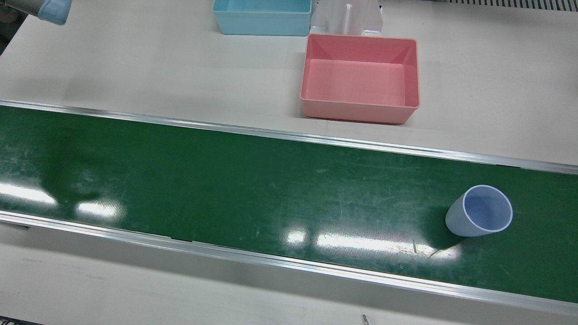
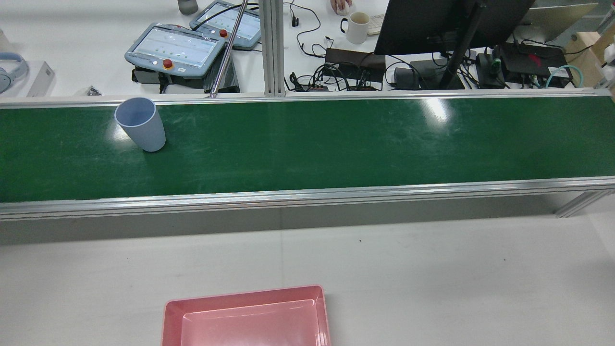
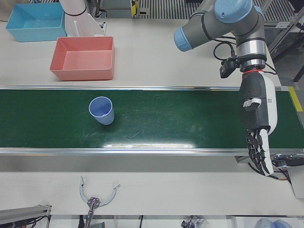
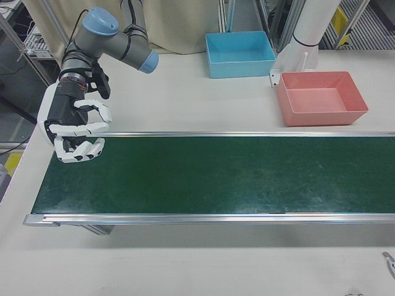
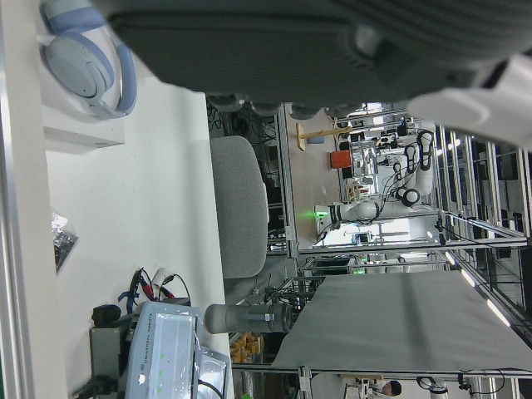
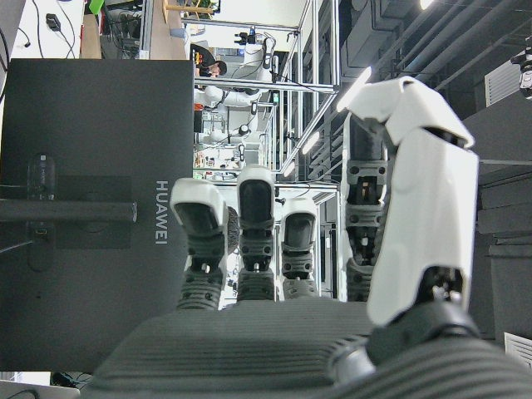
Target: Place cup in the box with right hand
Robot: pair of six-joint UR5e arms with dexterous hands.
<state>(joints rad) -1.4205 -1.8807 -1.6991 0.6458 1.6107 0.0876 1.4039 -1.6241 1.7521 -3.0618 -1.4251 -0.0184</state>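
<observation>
1. Right hand (image 4: 75, 132): empty, fingers curled but apart, hanging over the far end of the green belt (image 4: 216, 176).
2. Left hand (image 3: 257, 130): empty, fingers stretched forward and loosely apart, over the opposite belt end.
3. Cup (image 1: 479, 211): pale blue, upright on the belt, nearer the left arm, well apart from both hands.
4. Pink box (image 1: 360, 77): on the white table (image 1: 135, 67) beside the belt; looks empty, though the rear view crops it.
5. Blue box (image 1: 262, 17) sits just behind it.
</observation>
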